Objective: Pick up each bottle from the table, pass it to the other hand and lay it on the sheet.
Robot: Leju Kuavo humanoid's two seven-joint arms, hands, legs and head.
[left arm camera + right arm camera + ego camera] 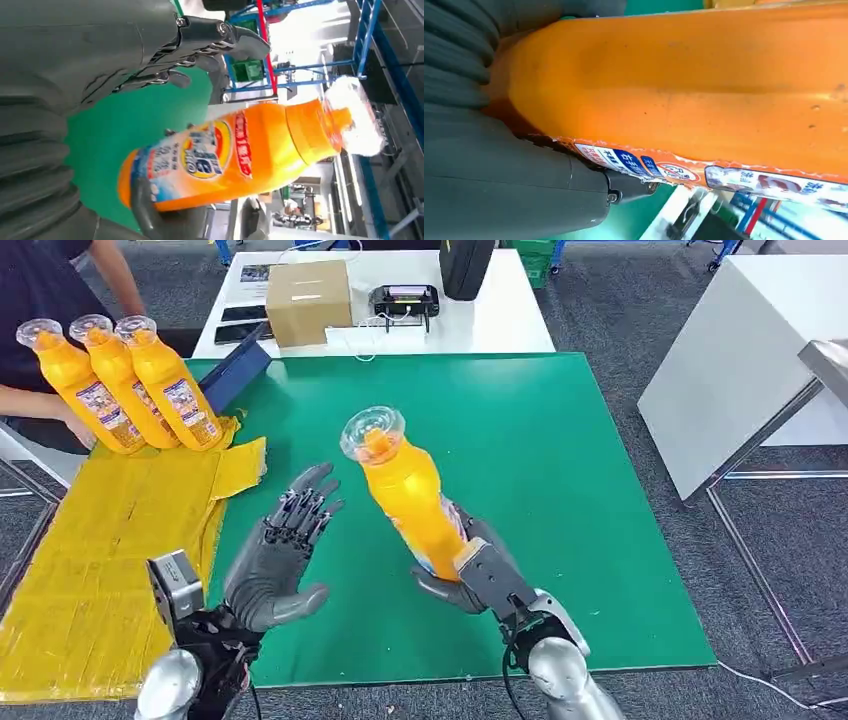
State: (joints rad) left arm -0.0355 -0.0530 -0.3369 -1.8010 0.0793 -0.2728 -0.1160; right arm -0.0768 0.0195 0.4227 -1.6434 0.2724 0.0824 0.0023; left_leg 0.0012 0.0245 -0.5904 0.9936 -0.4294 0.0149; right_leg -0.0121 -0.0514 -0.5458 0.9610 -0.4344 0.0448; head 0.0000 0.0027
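Now the right hand (470, 575) grips an orange bottle (405, 490) by its base above the green table (560, 440), cap tilted far-left, just right of the empty left hand (275, 560), fingers spread apart.

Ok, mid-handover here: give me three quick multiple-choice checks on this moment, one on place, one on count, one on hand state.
1. Where do the laid-down orange plastic bottles lie?
A. on the crumpled yellow sheet's far end
B. on the white table
C. on the floor

2. How many bottles lie there?
A. one
B. three
C. five

3. What is the left hand doing?
A. gripping a bottle
B. pressing the cardboard box
C. held open, holding nothing, beside the clear-capped orange bottle that the right hand grips

Key: 1 A, they rest side by side on the sheet's far end; 2 B, three clear caps show in a row; 3 C, its fingers are spread, touching nothing.
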